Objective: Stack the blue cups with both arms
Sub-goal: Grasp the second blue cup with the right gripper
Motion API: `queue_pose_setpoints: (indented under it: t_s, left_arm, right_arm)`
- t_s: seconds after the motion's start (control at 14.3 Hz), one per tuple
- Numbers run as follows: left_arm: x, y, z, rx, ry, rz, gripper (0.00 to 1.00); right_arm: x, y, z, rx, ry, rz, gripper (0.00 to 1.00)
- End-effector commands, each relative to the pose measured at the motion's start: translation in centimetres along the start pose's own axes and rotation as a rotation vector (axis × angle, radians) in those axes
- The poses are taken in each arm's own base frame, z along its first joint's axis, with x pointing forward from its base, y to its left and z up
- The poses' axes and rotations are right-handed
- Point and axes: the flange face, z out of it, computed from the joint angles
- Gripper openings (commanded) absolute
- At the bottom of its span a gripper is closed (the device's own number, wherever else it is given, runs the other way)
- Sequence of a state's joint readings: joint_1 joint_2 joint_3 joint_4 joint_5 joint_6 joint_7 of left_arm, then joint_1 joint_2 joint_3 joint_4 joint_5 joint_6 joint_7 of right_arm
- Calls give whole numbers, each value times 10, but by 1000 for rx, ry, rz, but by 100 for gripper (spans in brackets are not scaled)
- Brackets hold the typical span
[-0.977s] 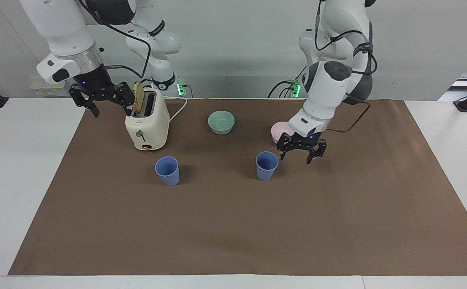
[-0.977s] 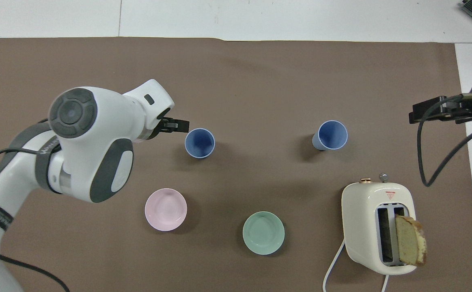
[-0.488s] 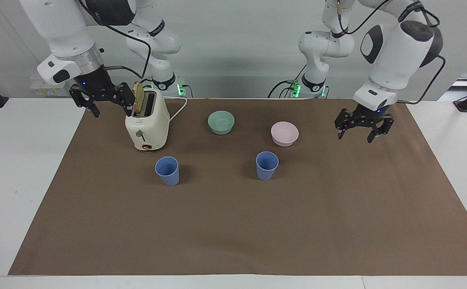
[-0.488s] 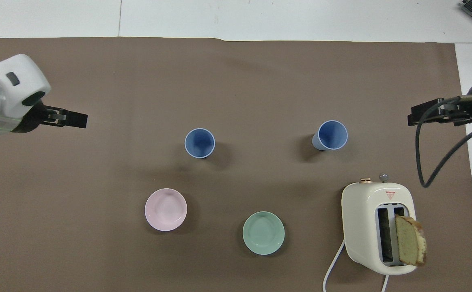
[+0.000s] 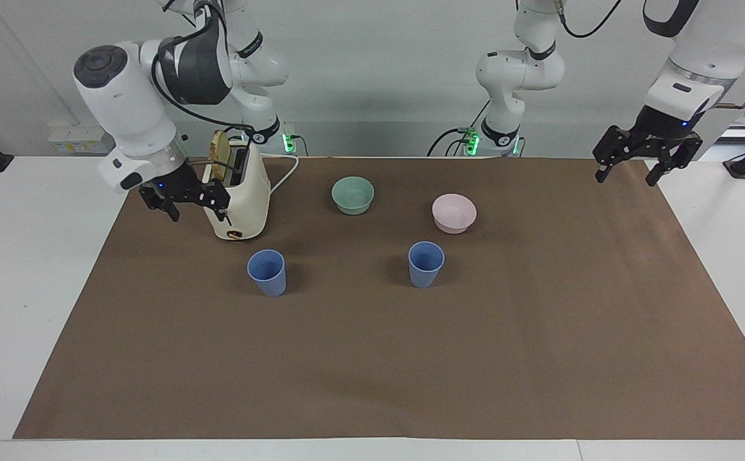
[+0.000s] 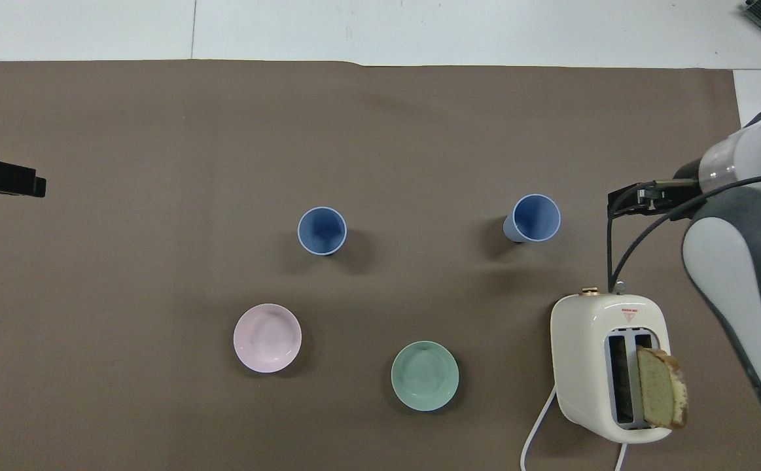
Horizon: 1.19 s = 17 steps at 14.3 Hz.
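1. The right gripper [image 5: 183, 203] is hanging in the air just past the toaster [image 5: 237, 198], on the side away from the robots; its fingers are spread apart and are holding nothing.
2. The left gripper [image 5: 646, 160] is hanging over the edge of the brown mat [image 5: 372, 358], at the left arm's end of the table, well apart from the toaster; its fingers are spread too, and nothing is between them.
3. One blue cup [image 5: 267, 272] is standing upright on the mat near the toaster, farther from the robots than it.
4. The other blue cup [image 5: 426, 264] is standing upright beside the first, toward the left arm's end, well apart from the toaster.
5. A green bowl [image 5: 353, 194] and a pink bowl [image 5: 454, 213] are sitting beside the toaster, toward the left arm's end.
6. The mat is covering a white table [image 5: 32, 269]; a pale wall is rising at the robots' end.
7. A slice of bread [image 6: 661, 394] is sticking out of the toaster.
8. In the overhead view the left gripper is cut off at the edge.
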<state>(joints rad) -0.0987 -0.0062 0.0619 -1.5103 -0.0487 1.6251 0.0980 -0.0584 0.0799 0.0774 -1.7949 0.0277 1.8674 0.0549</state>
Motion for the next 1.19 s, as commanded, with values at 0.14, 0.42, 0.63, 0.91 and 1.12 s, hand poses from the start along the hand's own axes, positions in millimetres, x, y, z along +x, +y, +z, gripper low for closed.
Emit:
queue_pose_setpoints:
  t_s: [0.14,0.42,0.63,0.91,1.12]
  left_arm:
    - [0,-9,-5,-10,-22,55,100]
    - [-9,-8,-2,-8,-84,41,100]
    - [-15,-9,-1,-5,-93,32,100]
    - [-22,-8,0,-2,-100,-55,100]
    - [-21,-9,1,-1,-101,-53,100]
  right_arm:
    - [10,-34,74,8,13,30,100]
    - [6,-35,116,4,-18,39,100]
    - [8,-35,133,4,-21,30,100]
    - [9,-56,134,5,-19,-8,0]
    - [11,-57,133,16,-18,1,0]
